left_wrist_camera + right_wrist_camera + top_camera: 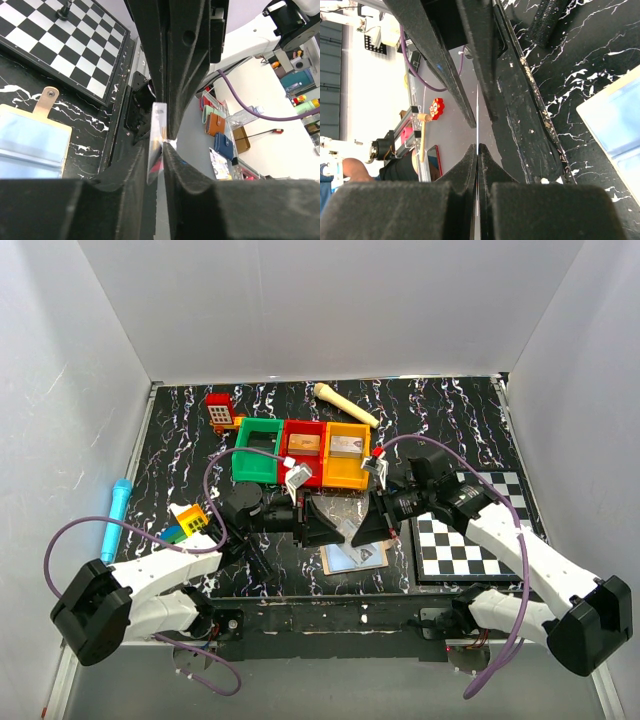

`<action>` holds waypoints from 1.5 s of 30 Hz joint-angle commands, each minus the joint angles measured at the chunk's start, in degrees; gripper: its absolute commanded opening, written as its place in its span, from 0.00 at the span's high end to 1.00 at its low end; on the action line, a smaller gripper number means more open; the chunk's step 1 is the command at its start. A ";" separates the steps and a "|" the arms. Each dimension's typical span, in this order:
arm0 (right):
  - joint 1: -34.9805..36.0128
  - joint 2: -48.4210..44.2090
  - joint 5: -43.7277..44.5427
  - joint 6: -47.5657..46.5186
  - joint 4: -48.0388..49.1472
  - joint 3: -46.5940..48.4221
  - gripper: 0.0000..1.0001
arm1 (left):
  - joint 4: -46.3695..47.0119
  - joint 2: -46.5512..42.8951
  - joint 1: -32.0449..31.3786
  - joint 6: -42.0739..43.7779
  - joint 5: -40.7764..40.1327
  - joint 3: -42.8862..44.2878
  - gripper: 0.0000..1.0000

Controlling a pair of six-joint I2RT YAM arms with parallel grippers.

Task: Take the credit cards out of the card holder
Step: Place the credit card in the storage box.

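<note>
The card holder (356,556) lies open on the table between the arms, its pale blue lining up; it also shows in the left wrist view (30,145) and the right wrist view (620,125). A thin, shiny card (345,512) hangs in the air above it. My right gripper (360,525) is shut on the card's edge (477,115). My left gripper (328,525) faces it. Its jaws stand a narrow gap apart around the card's other end (156,145). The right gripper's fingers (185,60) fill the top of the left wrist view.
Green (257,462), red (303,466) and orange (345,466) bins stand just behind the grippers. A chequered board (470,530) lies at the right under the right arm. A blue toy microphone (115,515) and coloured blocks (188,522) are at the left.
</note>
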 commanded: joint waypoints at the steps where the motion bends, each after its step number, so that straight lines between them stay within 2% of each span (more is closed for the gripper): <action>1: 1.32 0.67 -1.93 -1.97 -1.73 3.55 0.99 | -1.49 0.24 0.06 1.59 -0.41 3.37 0.76; 4: 1.67 0.93 -2.10 -2.15 -2.08 3.55 0.99 | -1.58 0.68 0.06 1.68 0.29 4.16 0.69; 7: 2.02 1.28 -2.27 -2.85 -2.78 3.99 0.99 | -0.53 1.03 0.06 1.59 1.69 4.69 0.69; 14: 2.37 1.72 -2.54 -3.73 -3.57 4.60 0.99 | 1.58 2.17 0.06 0.80 4.59 4.78 0.91; 19: 2.55 1.72 -2.80 -4.08 -3.75 4.60 0.99 | 2.64 2.52 0.06 0.71 5.83 4.34 1.00; 22: 2.55 1.90 -2.54 -4.26 -3.93 4.78 0.99 | 2.46 2.70 0.06 0.89 5.83 4.69 1.00; 23: 2.55 1.90 -2.19 -4.35 -4.01 5.04 0.95 | 1.94 2.61 0.15 1.06 5.22 4.78 1.00; 24: 2.55 1.64 -1.67 -4.35 -4.19 5.22 0.76 | 1.41 2.44 0.32 1.15 4.25 4.78 1.00; 25: 2.55 1.37 -0.88 -4.35 -4.02 5.31 0.66 | 1.23 2.26 0.76 0.89 2.94 4.34 1.00; 27: 2.46 0.58 1.58 -3.30 -3.67 5.75 0.55 | 2.72 1.56 2.42 -0.94 0.48 2.68 1.00; 29: 1.94 -0.99 5.00 -1.72 -2.53 6.18 0.51 | 5.18 0.95 5.58 -4.54 -1.72 1.27 1.00; 33: -0.52 -6.17 15.80 3.11 1.51 6.89 0.50 | 6.15 -0.28 11.21 -11.22 -7.51 0.38 1.00; 36: -0.79 -12.06 28.11 9.78 10.97 2.08 0.49 | 6.68 -2.13 12.37 -15.27 -14.45 0.12 1.00; 38: -0.88 -16.89 32.95 14.44 22.29 -4.76 0.44 | 8.87 -3.71 12.37 -18.17 -20.51 -0.67 1.00; 39: -0.88 -18.56 34.71 17.77 30.36 -8.45 0.41 | 10.44 -4.76 12.37 -20.10 -24.63 -1.37 1.00; 40: -0.88 -20.06 36.21 20.93 38.27 -12.75 0.25 | 11.85 -5.38 12.37 -21.77 -27.54 -2.16 1.00; 41: -0.79 -20.60 37.09 24.36 44.00 -16.45 0.18 | 12.74 -5.91 12.37 -23.61 -30.53 -2.86 1.00; 43: -0.79 -20.26 38.50 28.77 50.63 -19.73 0.14 | 13.19 -6.79 12.37 -25.99 -34.58 -3.40 1.00; 45: -0.88 -18.07 37.81 30.28 49.44 -18.61 0.13 | 12.49 -7.14 12.37 -27.32 -36.97 -2.87 1.00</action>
